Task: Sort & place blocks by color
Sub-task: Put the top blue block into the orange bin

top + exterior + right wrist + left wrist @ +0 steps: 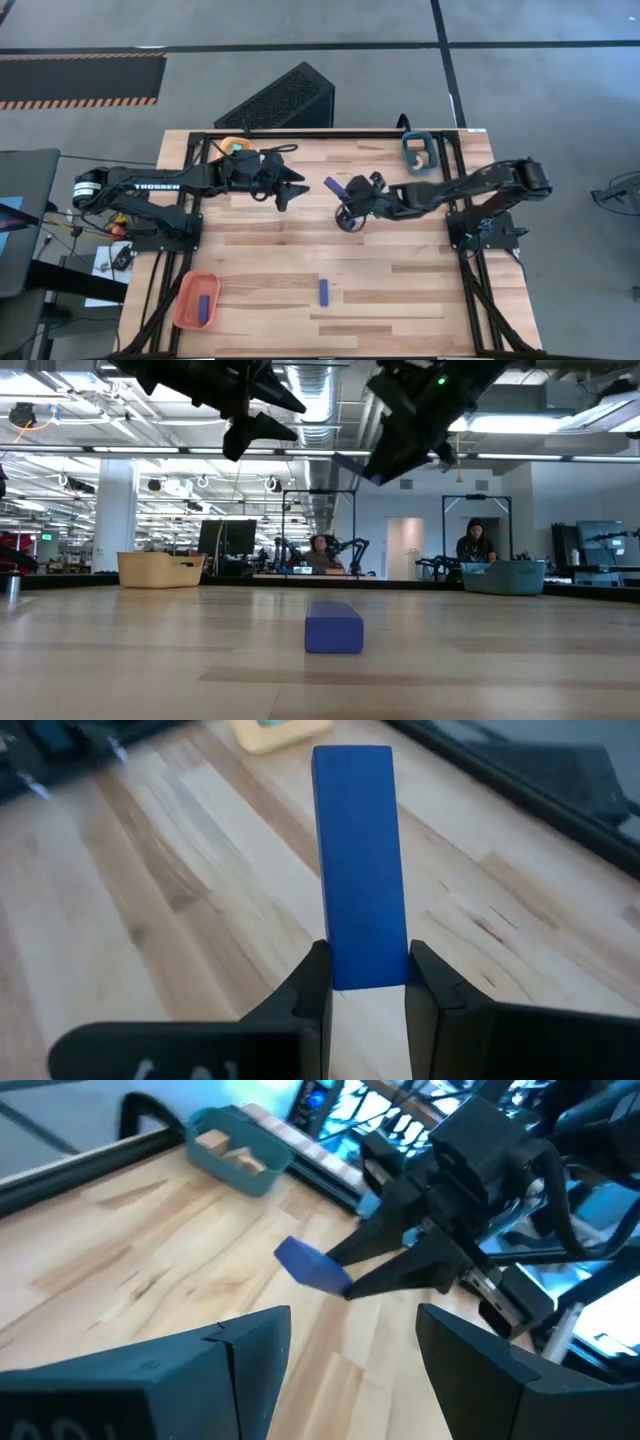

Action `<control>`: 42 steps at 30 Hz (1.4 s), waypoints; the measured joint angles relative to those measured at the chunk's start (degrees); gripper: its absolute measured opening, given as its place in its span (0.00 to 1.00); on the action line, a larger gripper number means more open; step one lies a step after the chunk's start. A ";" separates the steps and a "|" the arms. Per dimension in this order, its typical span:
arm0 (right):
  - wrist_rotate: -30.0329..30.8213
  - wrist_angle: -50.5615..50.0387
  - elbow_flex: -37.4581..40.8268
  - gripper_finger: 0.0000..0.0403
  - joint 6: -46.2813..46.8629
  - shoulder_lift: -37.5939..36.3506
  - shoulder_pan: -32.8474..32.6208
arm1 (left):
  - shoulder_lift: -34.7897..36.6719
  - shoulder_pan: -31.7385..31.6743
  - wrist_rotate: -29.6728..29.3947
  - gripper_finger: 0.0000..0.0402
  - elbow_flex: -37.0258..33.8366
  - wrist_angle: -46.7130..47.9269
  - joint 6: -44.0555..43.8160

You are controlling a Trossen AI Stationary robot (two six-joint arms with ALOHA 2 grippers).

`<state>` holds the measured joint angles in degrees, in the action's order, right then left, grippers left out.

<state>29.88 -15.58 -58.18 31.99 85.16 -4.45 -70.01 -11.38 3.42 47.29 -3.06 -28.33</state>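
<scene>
Gripping a dark blue bar (358, 860) by one end, your right hand (366, 982) holds it up off the surface (400, 290), fingers pinched on either side with most of the bar jutting out ahead. That clamp is plain in both wrist views. From above you just see the bar poking out toward the left arm, near the middle of the surface. The low view adds that the bar hangs high in the air, nowhere near the wood.

Your left hand (350, 1350) faces it from close by, fingers half open and holding nothing. Its wrist view looks straight at the right hand and the bar's free end.

From above you can count the rest. A second blue bar (324, 291) lies alone on the near part of the surface; the low view shows it end-on, front and centre. A third blue bar (203, 309) lies inside the orange tray (185, 300) at the near left corner. The teal tray (416, 153) at the far right holds tan wood pieces (424, 156). A yellow-orange tray (232, 146) sits at the far left, partly under the left arm.
</scene>
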 joint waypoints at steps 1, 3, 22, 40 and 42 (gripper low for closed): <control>0.82 0.35 0.54 0.19 -0.02 -0.70 -0.65 | -0.31 0.01 0.65 0.52 0.06 -0.66 -0.01; 2.86 0.91 0.64 0.19 -0.17 -1.30 -1.82 | -1.02 0.01 1.67 0.52 0.04 -1.87 -0.07; 9.12 8.27 0.32 0.19 -5.76 -2.07 -5.60 | -4.73 -1.55 3.89 0.52 0.04 -7.96 -7.70; 12.44 23.04 0.26 0.19 -24.96 -1.39 -4.75 | -4.73 -1.91 4.67 0.52 5.52 -6.60 -12.94; 14.28 24.52 0.29 0.19 -28.48 -1.37 -4.74 | -4.73 -2.32 4.75 0.52 6.71 -5.08 -12.93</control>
<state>44.16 8.94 -57.89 3.51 83.79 -9.19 -74.74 -13.70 8.17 53.99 -8.14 -41.26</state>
